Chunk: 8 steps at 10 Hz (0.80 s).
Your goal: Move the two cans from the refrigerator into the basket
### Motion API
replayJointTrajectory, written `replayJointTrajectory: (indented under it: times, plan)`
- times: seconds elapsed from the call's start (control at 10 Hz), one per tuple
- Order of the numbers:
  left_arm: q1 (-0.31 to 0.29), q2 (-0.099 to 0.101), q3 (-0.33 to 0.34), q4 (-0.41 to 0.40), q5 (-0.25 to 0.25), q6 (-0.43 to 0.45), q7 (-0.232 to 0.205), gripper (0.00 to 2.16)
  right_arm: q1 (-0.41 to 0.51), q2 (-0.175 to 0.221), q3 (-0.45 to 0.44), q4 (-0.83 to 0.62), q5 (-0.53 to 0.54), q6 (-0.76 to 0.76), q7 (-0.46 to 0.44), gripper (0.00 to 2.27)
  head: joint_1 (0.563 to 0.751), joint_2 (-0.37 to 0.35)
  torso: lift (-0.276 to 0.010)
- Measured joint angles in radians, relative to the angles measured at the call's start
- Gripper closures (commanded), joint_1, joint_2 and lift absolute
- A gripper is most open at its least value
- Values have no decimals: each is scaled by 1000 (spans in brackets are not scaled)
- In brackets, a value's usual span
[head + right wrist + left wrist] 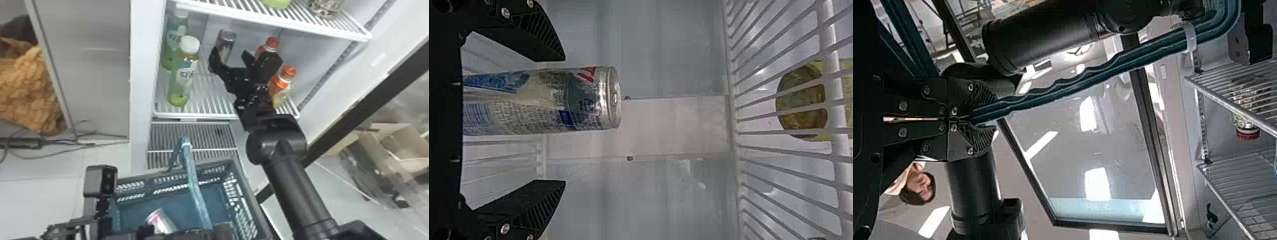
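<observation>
While the refrigerator shelf (209, 102) sits above the basket (247, 194), the left gripper (984, 118) clamps its carrying handle (1063, 90); the right gripper (563, 120), spread wide, straddles the shelf's standing can (579, 100), apparently untouched; the fallen can (161, 221) lies basketed: second pick now, so centre, squeeze, lift clear

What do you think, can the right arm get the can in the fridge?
Probably yes: the can stands between the open fingers of the right tool, and nothing seems to block them.
</observation>
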Motion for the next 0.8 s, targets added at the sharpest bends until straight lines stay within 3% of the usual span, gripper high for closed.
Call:
replayJointTrajectory:
  times: [0.8]
  plan:
    - [-8,0,-7,3,2,2,0,1162,-57,-4,57,61,-15,-8,-41,124,695,-350,-276]
